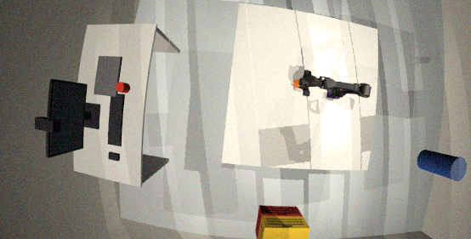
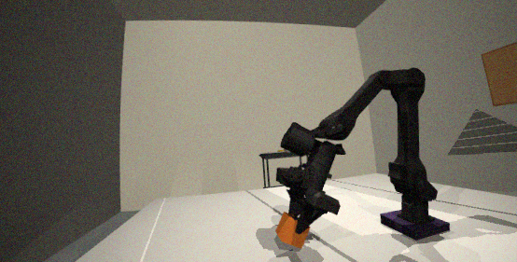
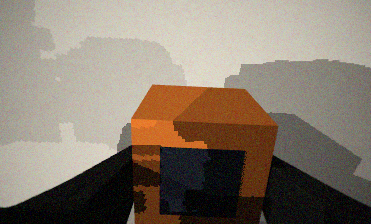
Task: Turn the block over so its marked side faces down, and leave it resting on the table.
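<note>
The orange block (image 1: 296,83) (image 2: 290,233) (image 3: 198,106) is held between the fingers of my gripper (image 1: 300,83) (image 2: 301,224) (image 3: 197,155), which is shut on it. In the exterior view the block is tilted, with a corner low and close to the table (image 1: 263,101) (image 2: 187,232); I cannot tell whether it touches. A dark square mark (image 3: 203,182) is on the block's side that faces the wrist camera, back toward the gripper. The mark does not show clearly in the top and exterior views. The block's underside is mostly hidden.
The arm's purple base (image 2: 415,225) stands on the table to the right in the exterior view. Off this table are a desk (image 1: 132,144) with a monitor (image 1: 65,118) and a red cylinder (image 1: 122,87), a blue cylinder (image 1: 439,165) and a yellow and red box (image 1: 284,230).
</note>
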